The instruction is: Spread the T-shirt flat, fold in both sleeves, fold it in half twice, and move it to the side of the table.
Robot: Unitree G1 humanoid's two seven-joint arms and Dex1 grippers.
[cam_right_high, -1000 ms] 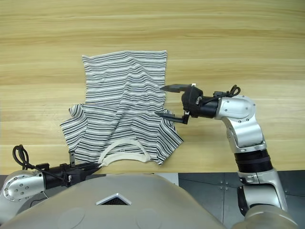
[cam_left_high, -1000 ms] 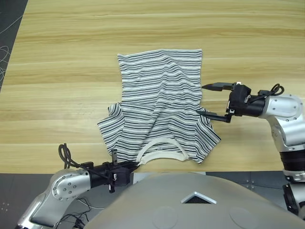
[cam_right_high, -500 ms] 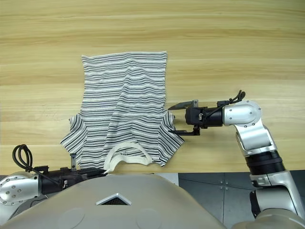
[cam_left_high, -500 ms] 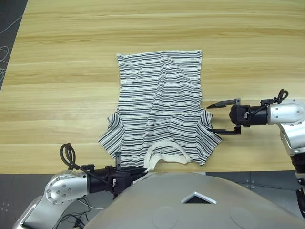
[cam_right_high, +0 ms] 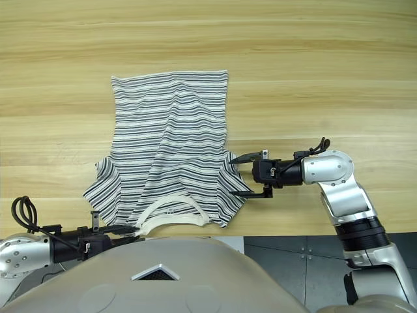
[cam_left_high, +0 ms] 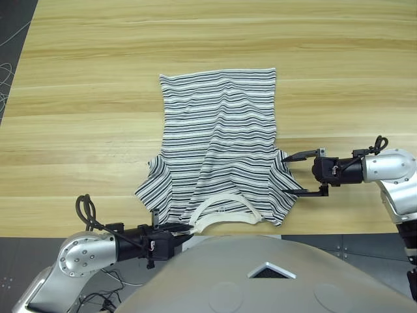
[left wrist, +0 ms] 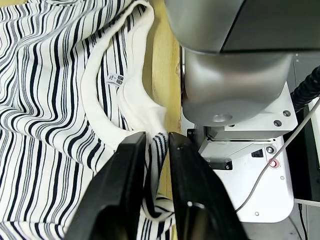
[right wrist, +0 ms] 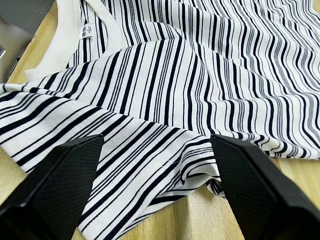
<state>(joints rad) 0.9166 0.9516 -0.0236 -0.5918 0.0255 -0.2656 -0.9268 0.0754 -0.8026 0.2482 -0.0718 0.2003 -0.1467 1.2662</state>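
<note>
1. The striped T-shirt (cam_left_high: 218, 130) is lying face-up-ish on the wooden desk (cam_left_high: 98, 78), roughly in the middle. Its white collar (cam_left_high: 221, 208) is at the edge nearest the robot and its hem (cam_left_high: 218, 73) points away.
2. It's mostly spread out but not properly flat. There are long wrinkles running down the body from mid-chest toward the collar.
3. Both sleeves are out to the sides and unfolded. The left sleeve (cam_left_high: 151, 182) is a bit crumpled, and the right sleeve (cam_left_high: 281, 195) is fanned out toward the right arm.
4. The left gripper (left wrist: 156, 137) is low at the near desk edge, just to the left of the collar. Its fingers (left wrist: 125, 175) are close together and clamped on a bunch of striped fabric right next to the collar band. The little neck label (left wrist: 117, 79) sits just inside the collar.
5. The right gripper (cam_left_high: 288, 175) comes in from the right side, level with the right sleeve. Its fingers (right wrist: 55, 185) are wide apart, with the outer edge of that sleeve sitting in the gap between them. Nothing is pinched there, and I can't tell if the tips are actually touching the cloth.
6. The shirt's near edge reaches right to the front edge of the desk.
</note>
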